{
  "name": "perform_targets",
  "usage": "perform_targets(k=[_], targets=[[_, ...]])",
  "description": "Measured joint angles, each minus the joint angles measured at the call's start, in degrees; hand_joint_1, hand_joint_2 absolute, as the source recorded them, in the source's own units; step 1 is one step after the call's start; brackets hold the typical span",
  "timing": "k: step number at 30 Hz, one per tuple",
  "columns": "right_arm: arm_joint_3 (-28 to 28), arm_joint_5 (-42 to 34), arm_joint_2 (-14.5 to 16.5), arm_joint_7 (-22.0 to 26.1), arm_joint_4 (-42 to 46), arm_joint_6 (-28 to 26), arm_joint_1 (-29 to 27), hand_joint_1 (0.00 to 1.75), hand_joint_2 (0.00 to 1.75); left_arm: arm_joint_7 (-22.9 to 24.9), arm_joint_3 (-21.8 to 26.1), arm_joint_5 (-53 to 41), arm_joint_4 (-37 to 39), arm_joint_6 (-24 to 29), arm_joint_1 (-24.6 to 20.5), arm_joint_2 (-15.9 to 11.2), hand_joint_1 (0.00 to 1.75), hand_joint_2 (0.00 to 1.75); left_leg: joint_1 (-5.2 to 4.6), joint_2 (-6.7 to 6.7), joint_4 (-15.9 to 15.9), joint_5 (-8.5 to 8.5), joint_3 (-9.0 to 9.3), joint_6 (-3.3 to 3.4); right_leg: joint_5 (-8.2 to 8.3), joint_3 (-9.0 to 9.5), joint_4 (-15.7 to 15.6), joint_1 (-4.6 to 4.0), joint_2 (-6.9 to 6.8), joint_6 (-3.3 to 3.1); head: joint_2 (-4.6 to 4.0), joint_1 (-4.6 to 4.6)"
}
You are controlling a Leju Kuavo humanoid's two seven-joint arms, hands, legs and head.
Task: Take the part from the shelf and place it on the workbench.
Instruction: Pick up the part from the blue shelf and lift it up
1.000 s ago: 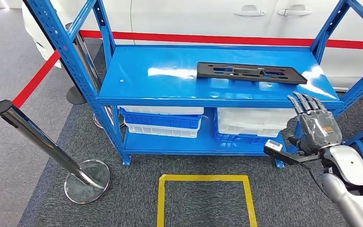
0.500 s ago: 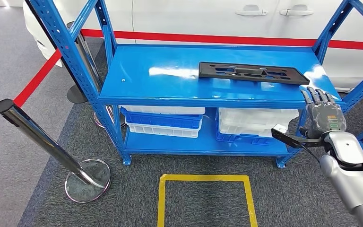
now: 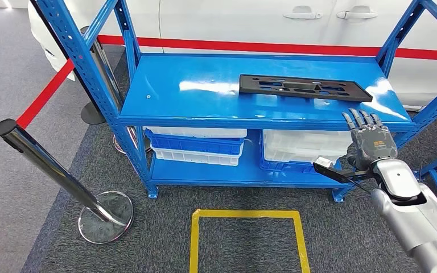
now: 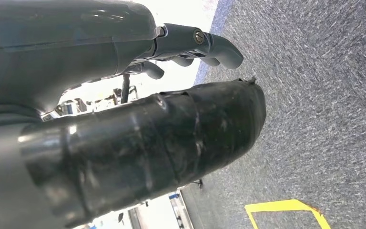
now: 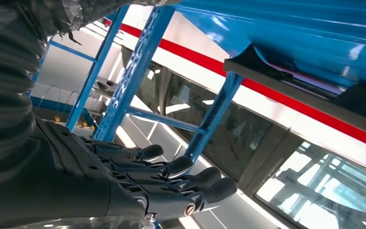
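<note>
Blue shelf (image 3: 205, 91), black part (image 3: 303, 87) (flat)

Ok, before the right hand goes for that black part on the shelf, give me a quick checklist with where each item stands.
1. Black part lies flat on the blue shelf top, nothing on it: ok.
2. Right hand empty, fingers extended: ok.
3. Right hand level with the part: ok, it sits in front of the shelf edge.
4. Path clear of the shelf's right upright: cannot tell, the hand is close to it.
5. Left hand free: ok, fingers extended, nothing seen in them.
6. Workbench in sight for the drop: cannot tell.
</note>
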State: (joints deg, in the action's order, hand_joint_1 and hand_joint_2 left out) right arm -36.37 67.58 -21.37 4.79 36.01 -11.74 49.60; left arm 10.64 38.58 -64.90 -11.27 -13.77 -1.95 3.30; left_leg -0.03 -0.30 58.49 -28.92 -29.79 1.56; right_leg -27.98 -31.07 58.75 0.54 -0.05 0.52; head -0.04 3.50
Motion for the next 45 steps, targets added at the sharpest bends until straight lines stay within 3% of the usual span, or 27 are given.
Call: perform_targets(k=[45], targets=[[-1.52, 0.57, 0.2, 1.25, 2.65, -0.83, -1.22, 0.0, 1.75, -0.57, 0.0, -0.03, 0.16, -0.27, 0.02, 0.0, 0.0, 0.0, -0.09, -0.01, 0.14, 0.0, -0.07, 0.0, 0.1, -0.01, -0.08, 0.19, 0.01, 0.14, 0.0, 0.01]])
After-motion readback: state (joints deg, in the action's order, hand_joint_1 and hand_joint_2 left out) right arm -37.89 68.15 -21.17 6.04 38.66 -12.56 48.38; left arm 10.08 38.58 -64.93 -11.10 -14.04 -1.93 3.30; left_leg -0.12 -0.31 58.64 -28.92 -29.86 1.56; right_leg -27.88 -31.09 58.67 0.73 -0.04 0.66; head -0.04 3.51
